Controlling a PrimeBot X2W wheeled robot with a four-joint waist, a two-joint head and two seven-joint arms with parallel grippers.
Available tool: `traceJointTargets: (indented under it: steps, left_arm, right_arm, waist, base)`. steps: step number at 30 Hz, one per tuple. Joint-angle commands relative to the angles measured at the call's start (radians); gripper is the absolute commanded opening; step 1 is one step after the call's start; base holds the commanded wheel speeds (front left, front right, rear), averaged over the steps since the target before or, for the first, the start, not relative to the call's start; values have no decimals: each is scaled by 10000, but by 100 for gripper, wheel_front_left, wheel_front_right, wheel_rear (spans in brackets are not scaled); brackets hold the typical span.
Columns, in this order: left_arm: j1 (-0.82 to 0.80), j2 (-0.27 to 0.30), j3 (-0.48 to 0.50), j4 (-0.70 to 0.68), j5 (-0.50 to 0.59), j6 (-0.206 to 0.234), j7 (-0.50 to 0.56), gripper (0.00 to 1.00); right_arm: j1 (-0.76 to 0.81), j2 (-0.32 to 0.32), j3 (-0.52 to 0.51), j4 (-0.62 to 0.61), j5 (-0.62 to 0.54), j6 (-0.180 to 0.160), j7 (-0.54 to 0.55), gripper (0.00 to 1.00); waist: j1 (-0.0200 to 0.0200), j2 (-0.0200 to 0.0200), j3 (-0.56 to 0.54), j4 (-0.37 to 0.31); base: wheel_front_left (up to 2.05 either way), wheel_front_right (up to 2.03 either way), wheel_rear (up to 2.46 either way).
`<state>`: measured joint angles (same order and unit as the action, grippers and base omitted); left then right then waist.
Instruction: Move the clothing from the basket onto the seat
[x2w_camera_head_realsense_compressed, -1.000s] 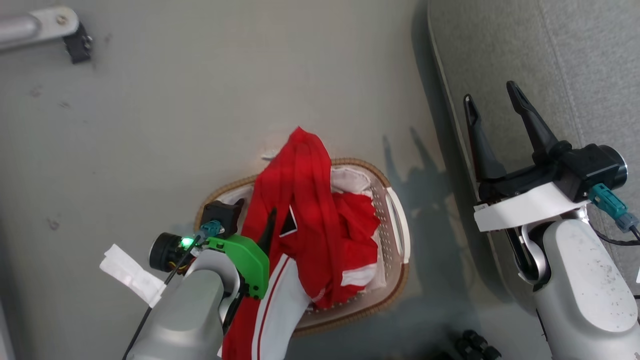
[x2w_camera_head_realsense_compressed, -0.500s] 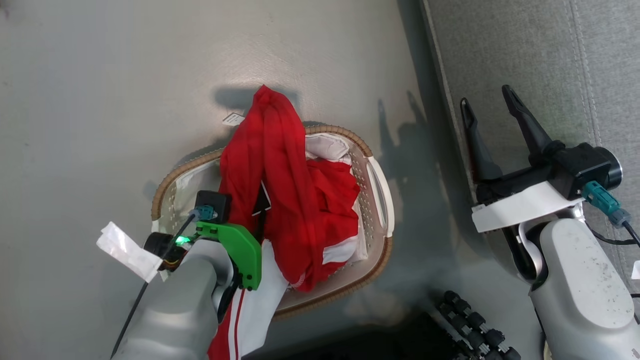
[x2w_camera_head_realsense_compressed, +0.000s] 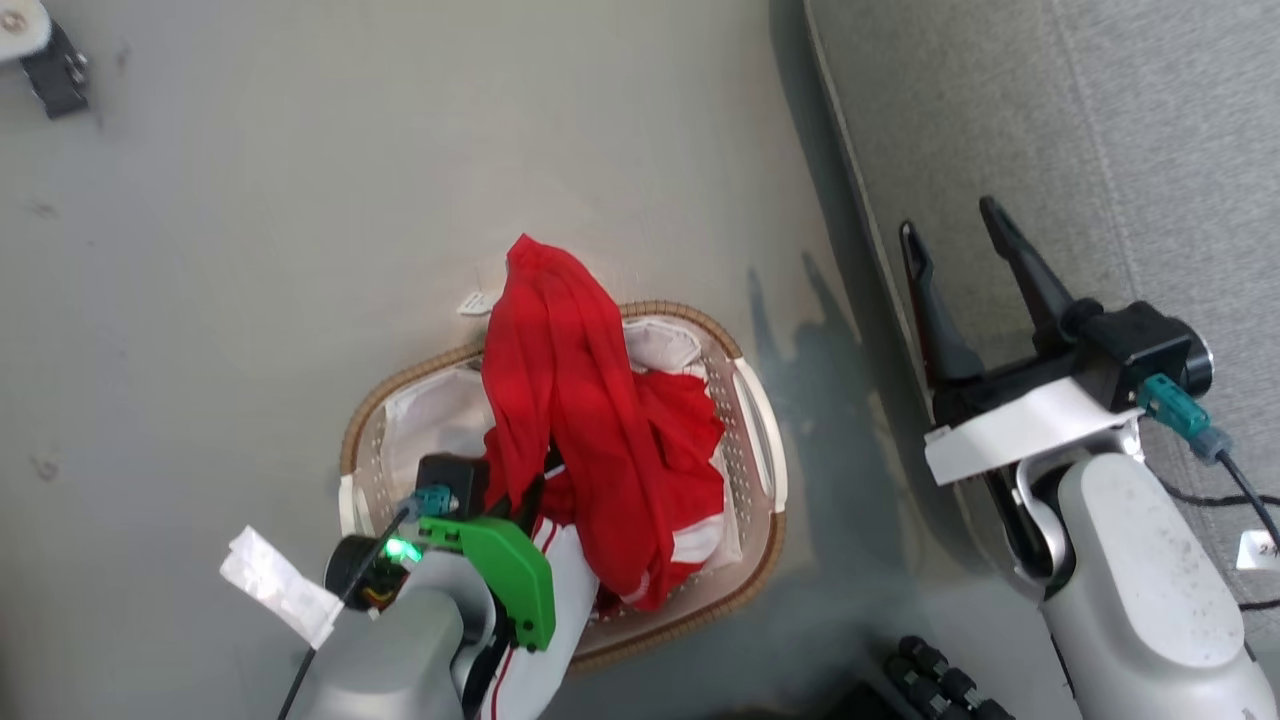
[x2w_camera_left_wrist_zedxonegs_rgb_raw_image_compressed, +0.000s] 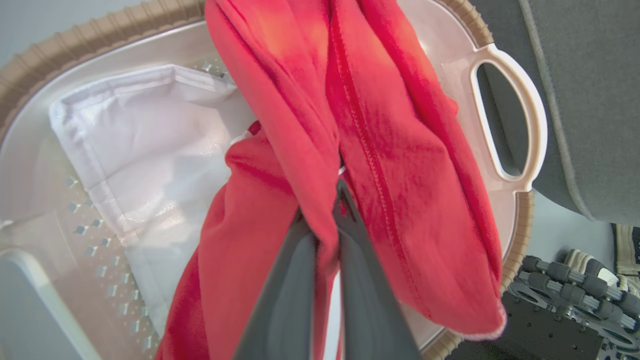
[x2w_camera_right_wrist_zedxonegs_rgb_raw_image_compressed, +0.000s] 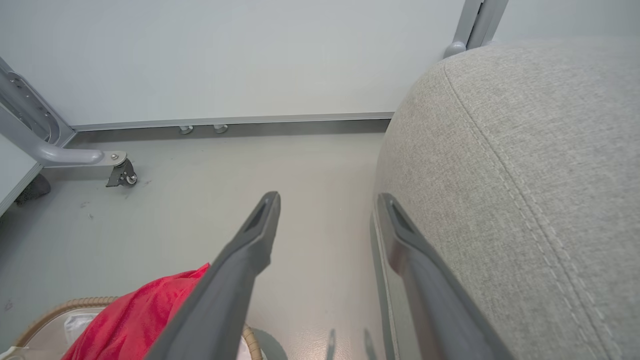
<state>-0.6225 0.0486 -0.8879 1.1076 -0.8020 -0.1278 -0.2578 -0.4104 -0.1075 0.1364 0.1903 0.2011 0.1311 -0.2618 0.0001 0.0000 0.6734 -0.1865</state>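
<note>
Left hand (x2w_camera_left_wrist_zedxonegs_rgb_raw_image_compressed: 327, 210) pinches the clothing (x2w_camera_left_wrist_zedxonegs_rgb_raw_image_compressed: 390, 130) over the basket (x2w_camera_left_wrist_zedxonegs_rgb_raw_image_compressed: 75, 45) — grey floor (x2w_camera_head_realsense_compressed: 300, 200) beneath.

Legible markings: none found.
You have a small white tag (x2w_camera_head_realsense_compressed: 476, 302) at the top edge of the bright red fabric garment (x2w_camera_head_realsense_compressed: 580, 420) and a white slip (x2w_camera_head_realsense_compressed: 1258, 550) with dark marks on it, both too small to read.

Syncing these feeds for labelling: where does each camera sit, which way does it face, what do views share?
Head view: on the head, looking down at floor, basket, clothing, seat; left hand and right hand show.
Left wrist view: on that wrist, looking into the basket; its fingers pinch the clothing.
Right wrist view: on that wrist, facing the wall beside the seat; its spread fingers show.
All share clothing, basket, seat.
</note>
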Motion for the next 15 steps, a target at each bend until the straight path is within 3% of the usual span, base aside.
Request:
traceJointTargets:
  steps: [1,6,15]
  left_arm:
    - [326,42,34,-37,-64,-38,-79,0]
    - [1133,364,818,-1011,435,-37,-85,0]
    - [2683,353,2449,-3187,2063,-37,-81,0]
  right_arm:
    - [298,4,-26,87,87,-6,-47,100]
    - [898,108,-194,375,176,-8,-47,100]
    - [1914,161,-323,781,205,-8,-47,100]
  waist:
    - [-1,0,-1214,41]
    - [-1,0,-2436,156]
    - [-1,0,-4381,665]
  base:
    - [0,0,0]
    - [0,0,0]
    - [0,0,0]
